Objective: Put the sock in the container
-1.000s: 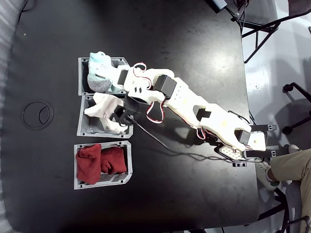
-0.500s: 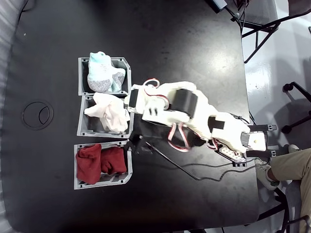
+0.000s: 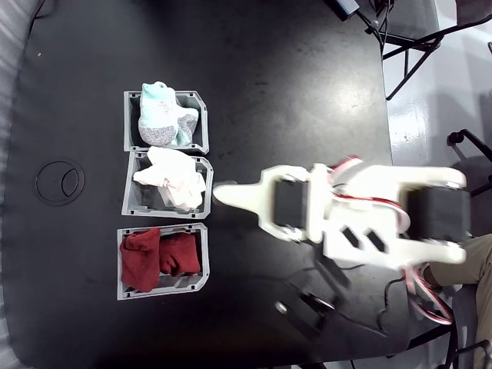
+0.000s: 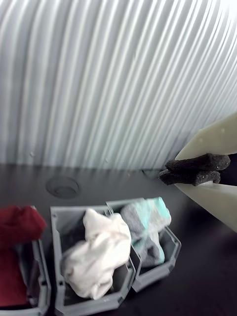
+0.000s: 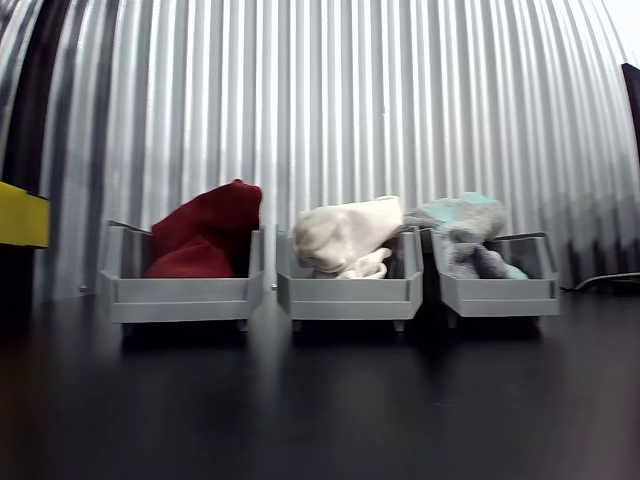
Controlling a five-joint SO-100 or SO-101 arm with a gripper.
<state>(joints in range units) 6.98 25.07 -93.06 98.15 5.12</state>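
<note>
The mint-green and grey sock lies in the topmost grey container of the fixed view, bulging above its walls. The wrist view shows the sock in the right-hand container, as does the other view, with sock and container. My gripper is lifted high and to the right of the bins, apart from them. In the wrist view the gripper has its dark pads pressed together, shut with nothing between them.
A bin of white socks sits in the middle of the row and a bin of dark red socks at the bottom. A ring mark lies left of the bins. A person's leg is at the table's right edge.
The arm has pulled back from the bins to the right and risen toward the camera. The mint sock stays in its bin.
</note>
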